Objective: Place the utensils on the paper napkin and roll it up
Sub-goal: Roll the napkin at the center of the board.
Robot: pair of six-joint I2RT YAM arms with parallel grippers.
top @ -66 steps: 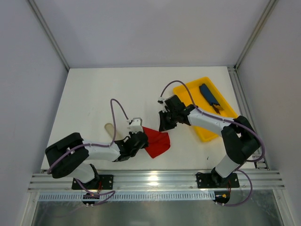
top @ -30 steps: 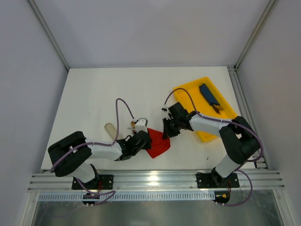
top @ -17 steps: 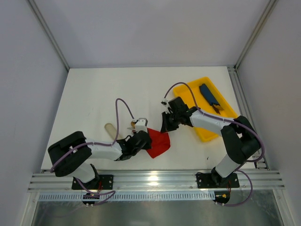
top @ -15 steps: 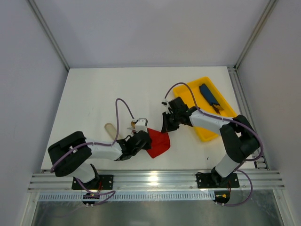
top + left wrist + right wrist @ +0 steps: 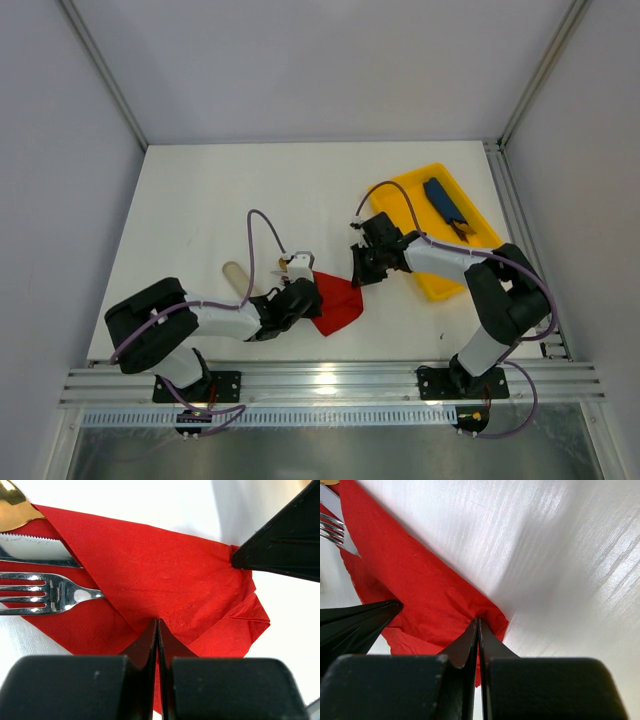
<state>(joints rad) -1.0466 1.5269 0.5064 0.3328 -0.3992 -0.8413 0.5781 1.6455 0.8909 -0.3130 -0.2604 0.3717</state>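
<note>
The red paper napkin [image 5: 337, 307] lies in front of the arms with a flap folded over the utensils. In the left wrist view the napkin [image 5: 165, 575] covers the handles; the fork [image 5: 50, 594], a serrated knife blade [image 5: 32, 549] and the gold spoon bowl [image 5: 14, 510] stick out at the left. My left gripper [image 5: 158, 622] is shut, pinching the flap's edge. My right gripper [image 5: 479, 622] is shut on the napkin's [image 5: 420, 580] puckered far corner; in the top view it [image 5: 358, 274] stands right of my left gripper [image 5: 303, 293].
A yellow tray [image 5: 425, 272] lies at the right with a flat dark-blue item [image 5: 445, 205] in it. A pale beige sleeve [image 5: 233, 272] lies just behind the left arm. The two grippers' fingertips are close together over the napkin.
My right gripper rose a little off the napkin's far corner, then came back down and slightly right onto it. My left gripper has stayed on the napkin.
</note>
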